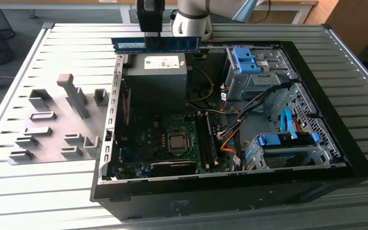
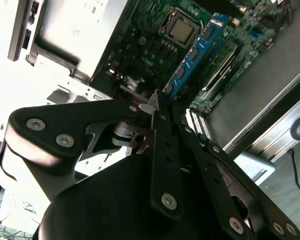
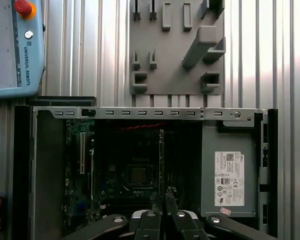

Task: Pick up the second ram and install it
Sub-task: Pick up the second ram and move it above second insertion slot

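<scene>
Clenched on the second ram (image 1: 155,44), the claw (image 1: 151,34) holds it level above the motherboard, mid-carry, not yet aligned with the memory slots (image 1: 204,136) nearby.

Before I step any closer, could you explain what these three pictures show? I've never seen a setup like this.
This is a single robot arm with a two-fingered gripper at its end. The exterior view comes from a camera standing off the arm, so it takes in the whole scene. Both wrist views come from cameras riding on the arm, looking past the gripper at what is below it. On the slatted metal table lies an open computer case with its motherboard exposed. Beside the case, on the exterior view's left, is a grey holder block. The gripper is shut on the second ram, a thin blue-green memory stick, and holds it in the air above the open case.
</scene>
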Robot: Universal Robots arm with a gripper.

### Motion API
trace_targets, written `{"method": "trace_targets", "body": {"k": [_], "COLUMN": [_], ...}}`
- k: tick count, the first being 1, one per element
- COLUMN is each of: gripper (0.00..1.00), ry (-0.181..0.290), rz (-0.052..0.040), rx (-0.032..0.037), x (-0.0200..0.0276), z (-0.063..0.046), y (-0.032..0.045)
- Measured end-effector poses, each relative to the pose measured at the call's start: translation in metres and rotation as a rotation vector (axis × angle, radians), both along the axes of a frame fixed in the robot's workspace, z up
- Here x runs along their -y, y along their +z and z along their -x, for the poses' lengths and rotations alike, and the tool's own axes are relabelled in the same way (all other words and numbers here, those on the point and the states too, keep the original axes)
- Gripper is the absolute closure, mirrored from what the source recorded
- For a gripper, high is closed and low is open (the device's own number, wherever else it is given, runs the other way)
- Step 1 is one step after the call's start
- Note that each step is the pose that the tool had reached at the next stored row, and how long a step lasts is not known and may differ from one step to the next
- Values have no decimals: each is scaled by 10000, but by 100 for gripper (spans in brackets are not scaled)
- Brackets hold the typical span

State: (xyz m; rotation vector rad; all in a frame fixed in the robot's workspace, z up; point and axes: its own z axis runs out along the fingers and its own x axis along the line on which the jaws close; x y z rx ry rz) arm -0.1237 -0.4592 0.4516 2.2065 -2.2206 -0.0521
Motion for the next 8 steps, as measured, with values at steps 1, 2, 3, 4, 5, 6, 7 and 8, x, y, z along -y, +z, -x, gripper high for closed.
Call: {"method": "trace_targets", "body": {"k": [1, 2, 3, 4, 5, 6, 7, 8], "gripper": [86, 86, 86, 86, 86, 86, 86, 86], "ry": [0, 1, 1, 1, 0, 0, 1, 1], "rz": [1, 0, -1, -1, 0, 0, 0, 0], "rx": [0, 0, 0, 0, 0, 0, 0, 0], "x": [0, 0, 0, 0, 0, 0, 0, 0], "z": [-36, -73, -112, -155, -196, -239, -283, -327], "y": [-1, -2, -3, -4, -4, -5, -6, -7]}}
